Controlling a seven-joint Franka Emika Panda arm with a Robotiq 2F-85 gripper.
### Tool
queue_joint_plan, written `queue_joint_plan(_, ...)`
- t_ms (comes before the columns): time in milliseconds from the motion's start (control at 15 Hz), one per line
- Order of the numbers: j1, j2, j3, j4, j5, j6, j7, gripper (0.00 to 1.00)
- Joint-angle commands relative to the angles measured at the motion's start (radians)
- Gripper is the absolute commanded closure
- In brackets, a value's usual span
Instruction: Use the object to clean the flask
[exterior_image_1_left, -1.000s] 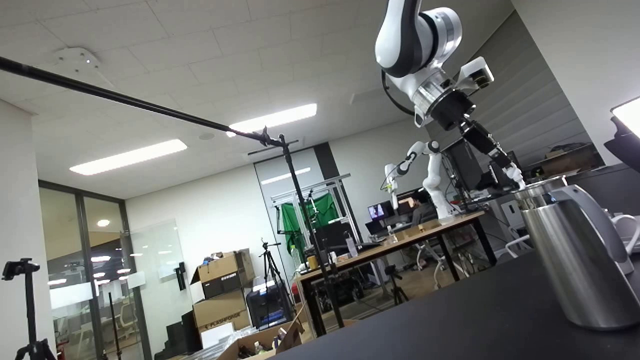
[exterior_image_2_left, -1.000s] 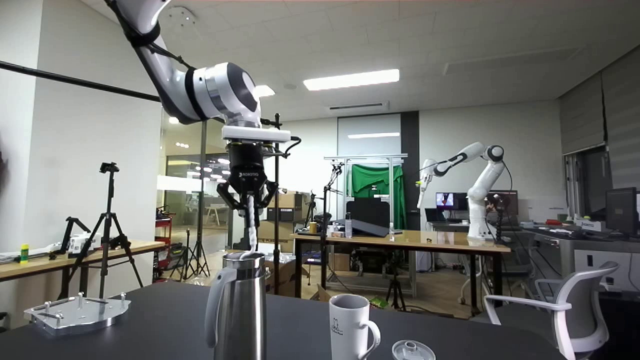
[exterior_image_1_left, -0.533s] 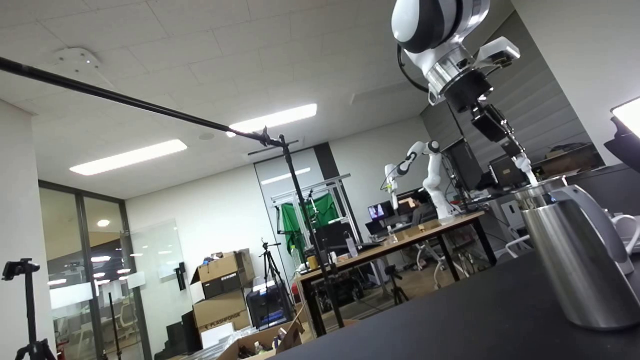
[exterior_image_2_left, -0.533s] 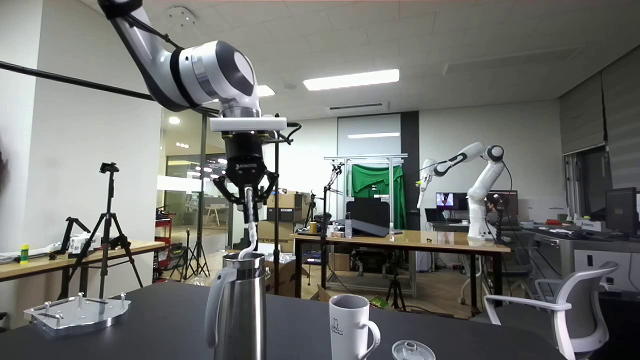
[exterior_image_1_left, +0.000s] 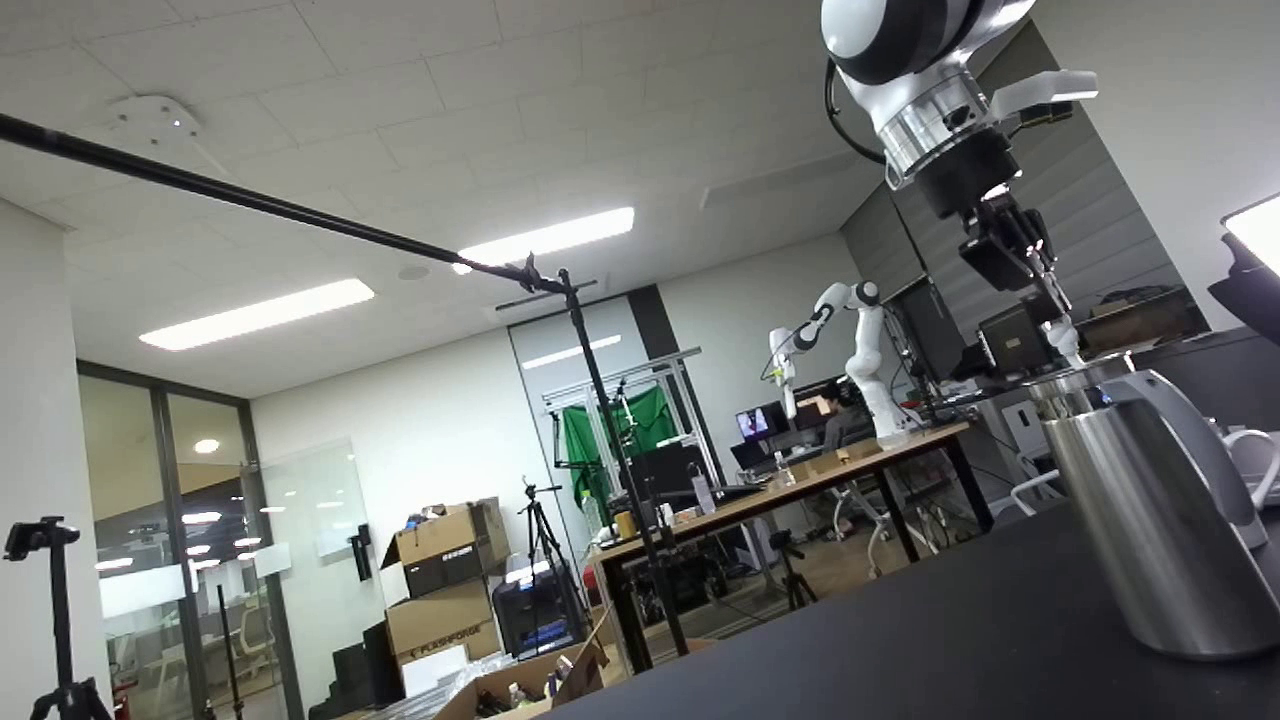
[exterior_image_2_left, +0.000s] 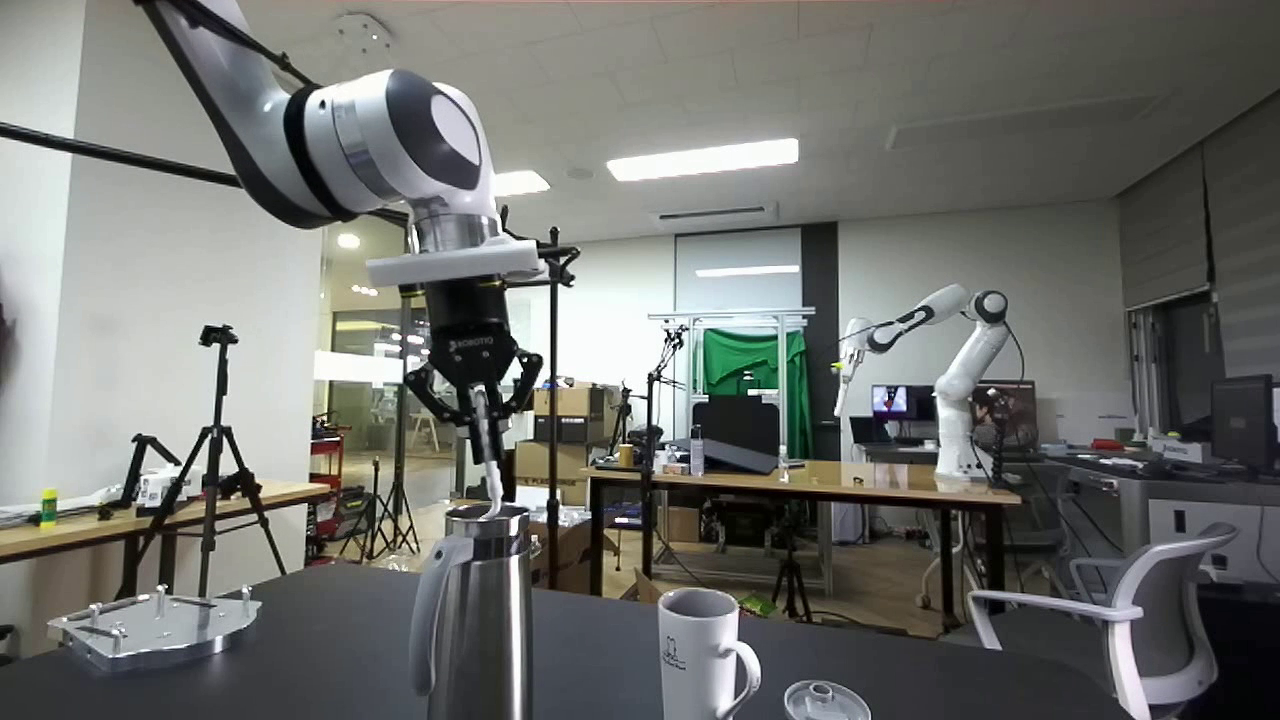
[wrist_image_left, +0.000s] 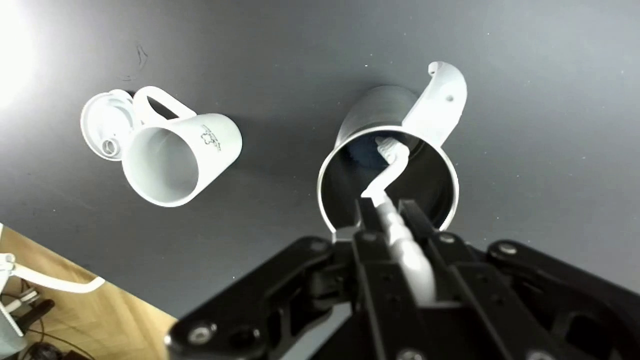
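My gripper (wrist_image_left: 382, 204) is shut on the object, a slender white stick-like tool (wrist_image_left: 392, 172) with a bent neck and a pale head. The tool's lower end is inside the mouth of the flask. The flask is a brushed-silver cylinder with a grey handle, upright on the dark table; its outer wall (wrist_image_left: 372, 107) shows in the wrist view, and it also shows in both exterior views (exterior_image_1_left: 1150, 530) (exterior_image_2_left: 490, 620). In the exterior views the gripper (exterior_image_1_left: 1052, 300) (exterior_image_2_left: 492, 455) is above the flask's rim, with the tool (exterior_image_1_left: 1066, 342) (exterior_image_2_left: 494, 488) slanting down into it; its head is hidden there.
A white mug (exterior_image_2_left: 688, 650) with a handle stands beside the flask, with a clear lid (exterior_image_2_left: 824, 702) by it. A metal plate with pegs (exterior_image_2_left: 160, 625) lies on the dark table (exterior_image_2_left: 340, 640). A chair (exterior_image_2_left: 1150, 620) stands past the table's edge.
The arm and gripper have shifted and tilted, moving left in one exterior view and right in the other. The tool's slant has changed while its lower end stays in the flask's mouth. The flask stands still.
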Motion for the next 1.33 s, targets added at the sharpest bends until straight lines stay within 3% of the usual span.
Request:
queue_joint_plan(0, 0.003, -0.027, -0.016, -0.034, 0.043, 0.028, 0.053, 0.96)
queue_joint_plan(267, 0.002, -0.008, -0.025, -0.017, 0.085, 0.004, 0.051, 0.96)
queue_joint_plan(800, 0.001, -0.046, -0.008, 0.028, -0.037, -0.079, 0.067, 0.96)
queue_joint_plan(1267, 0.009, -0.11, -0.007, 0.12, -0.037, -0.173, 0.041, 0.96)
